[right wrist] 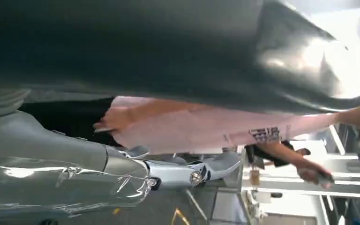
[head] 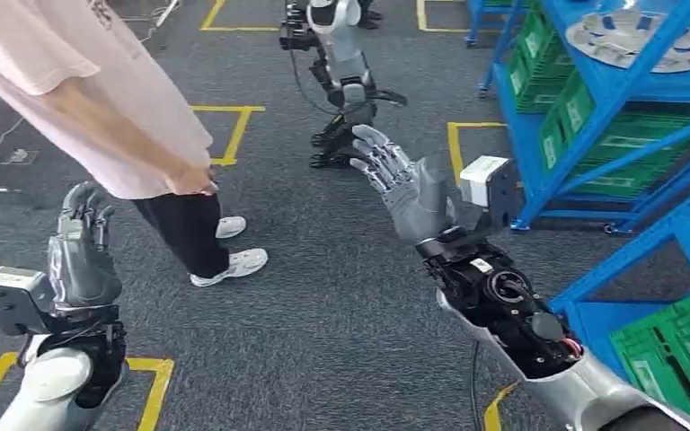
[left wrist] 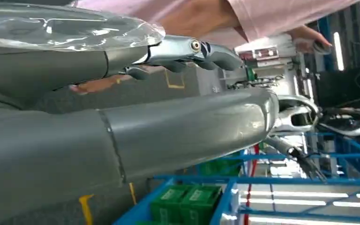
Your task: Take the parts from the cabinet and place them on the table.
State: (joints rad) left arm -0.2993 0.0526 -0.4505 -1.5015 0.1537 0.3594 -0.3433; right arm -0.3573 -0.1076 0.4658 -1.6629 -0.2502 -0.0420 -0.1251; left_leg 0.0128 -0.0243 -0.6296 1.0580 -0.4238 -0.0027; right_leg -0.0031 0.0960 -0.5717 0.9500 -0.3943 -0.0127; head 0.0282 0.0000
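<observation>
My right hand [head: 395,180] is raised in mid-air over the carpet, fingers spread, holding nothing. My left hand [head: 81,247] stands upright at the lower left, fingers slightly bent and apart, also with nothing in it. The blue cabinet [head: 593,117] stands at the right, just past my right hand. A round silver part [head: 638,38] lies on its top shelf. Green crates [head: 620,153] fill the lower shelves. In the left wrist view my left hand [left wrist: 178,84] shows a thick thumb and extended fingers. The right wrist view shows my right hand [right wrist: 168,173] with fingers stretched out.
A person in a pink shirt [head: 99,81] and white shoes [head: 238,256] stands close in front of my left arm. Another robot [head: 341,72] stands ahead on the grey carpet. Yellow floor lines [head: 234,130] mark the carpet. A green crate [head: 674,355] sits at the lower right.
</observation>
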